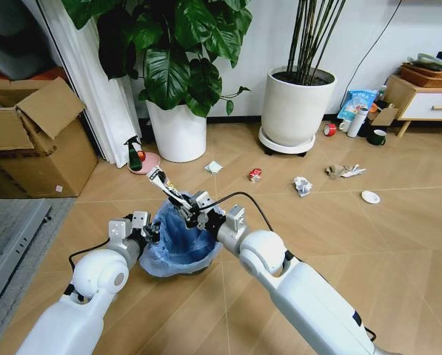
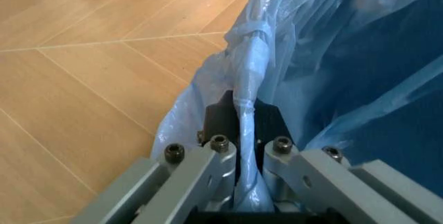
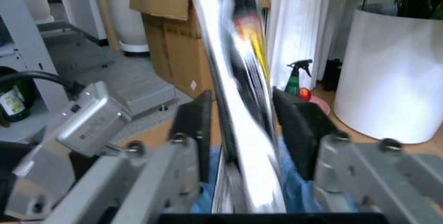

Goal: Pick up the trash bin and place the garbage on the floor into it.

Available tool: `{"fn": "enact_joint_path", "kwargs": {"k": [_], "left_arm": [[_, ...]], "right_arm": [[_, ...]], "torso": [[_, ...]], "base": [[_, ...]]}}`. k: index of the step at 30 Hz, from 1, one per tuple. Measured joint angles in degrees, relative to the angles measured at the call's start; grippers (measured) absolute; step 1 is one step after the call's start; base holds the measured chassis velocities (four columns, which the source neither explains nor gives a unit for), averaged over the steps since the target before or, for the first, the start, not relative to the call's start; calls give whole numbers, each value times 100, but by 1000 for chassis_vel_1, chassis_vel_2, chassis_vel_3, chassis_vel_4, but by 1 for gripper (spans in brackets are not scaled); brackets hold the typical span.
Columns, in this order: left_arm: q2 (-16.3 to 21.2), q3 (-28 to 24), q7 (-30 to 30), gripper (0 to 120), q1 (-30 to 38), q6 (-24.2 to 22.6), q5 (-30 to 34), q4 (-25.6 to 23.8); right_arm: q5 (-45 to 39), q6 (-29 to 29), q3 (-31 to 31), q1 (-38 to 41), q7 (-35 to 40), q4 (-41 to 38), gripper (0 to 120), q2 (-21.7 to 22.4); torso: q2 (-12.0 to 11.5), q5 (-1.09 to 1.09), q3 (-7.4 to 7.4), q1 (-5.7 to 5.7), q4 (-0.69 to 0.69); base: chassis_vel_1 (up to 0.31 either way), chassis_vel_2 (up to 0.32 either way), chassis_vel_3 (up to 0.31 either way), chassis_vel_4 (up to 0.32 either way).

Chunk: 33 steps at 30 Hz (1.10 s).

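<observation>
The left pincer [image 2: 242,182] is sitting closed on the rim of the trash bin [image 1: 178,240], its two fingers [image 2: 211,167] pinching the dark bin wall and a fold of the light-blue bag [image 2: 346,68] between them. The bin is being held low, in front of the robot and just above the floor [image 1: 295,222]. The right pincer [image 1: 185,208] is hovering over the bin's mouth, opening around a long shiny wrapper [image 3: 239,94] that is sticking up and away from the fingers [image 3: 298,125].

Judgement: the wrapper is being delivered into the bin. For a clean drop, the wrapper's lower end should be well inside the bag opening before the right pincer lets go, since a long stiff strip could tip out over the rim. The left grip looks thin, mostly bag and edge, so the bin is best kept level and unjolted.

Farther out on the chevron wood floor, more garbage is waiting: a pale scrap [image 1: 214,167], a red wrapper [image 1: 255,174], crumpled white paper [image 1: 302,185], brown paper [image 1: 343,171] and a small white disc [image 1: 370,197]. Beyond them two white plant pots [image 1: 297,107] are standing against the wall, a cardboard box [image 1: 35,140] at far left, a low cabinet [image 1: 420,100] at far right.
</observation>
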State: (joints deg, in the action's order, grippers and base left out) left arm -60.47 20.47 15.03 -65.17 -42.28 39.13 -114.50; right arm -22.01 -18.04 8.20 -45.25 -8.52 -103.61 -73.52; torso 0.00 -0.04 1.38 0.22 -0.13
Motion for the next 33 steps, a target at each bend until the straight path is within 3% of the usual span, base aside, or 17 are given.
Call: {"fn": "enact_joint_path", "kwargs": {"k": [11, 17, 21, 24, 33], "left_arm": [[-19, 107, -7, 0, 17, 8, -1, -2], [-112, 401, -19, 0, -122, 11, -128, -73], [-153, 527, -111, 0, -199, 11, -368, -113], [-220, 699, -275, 0, -301, 23, -701, -114], [-261, 893, -409, 0, -507, 122, -900, -185]], "right_arm": [[18, 45, -166, -95, 10, -38, 71, 19], [-77, -99, -1071, -686, 349, -429, 97, 105], [-24, -113, -1525, -970, 363, -523, 100, 203], [544, 49, -2324, -1449, 222, -525, 100, 358], [911, 364, -3161, -2379, 167, -458, 100, 447]], "torso": [[0, 0, 0, 0, 0], [0, 1, -1, 0, 0], [0, 1, -1, 0, 0], [1, 2, -1, 0, -2], [0, 1, -1, 0, -2]], "base": [[0, 0, 0, 0], [0, 0, 0, 0], [0, 0, 0, 0], [0, 0, 0, 0], [0, 0, 0, 0]]}}
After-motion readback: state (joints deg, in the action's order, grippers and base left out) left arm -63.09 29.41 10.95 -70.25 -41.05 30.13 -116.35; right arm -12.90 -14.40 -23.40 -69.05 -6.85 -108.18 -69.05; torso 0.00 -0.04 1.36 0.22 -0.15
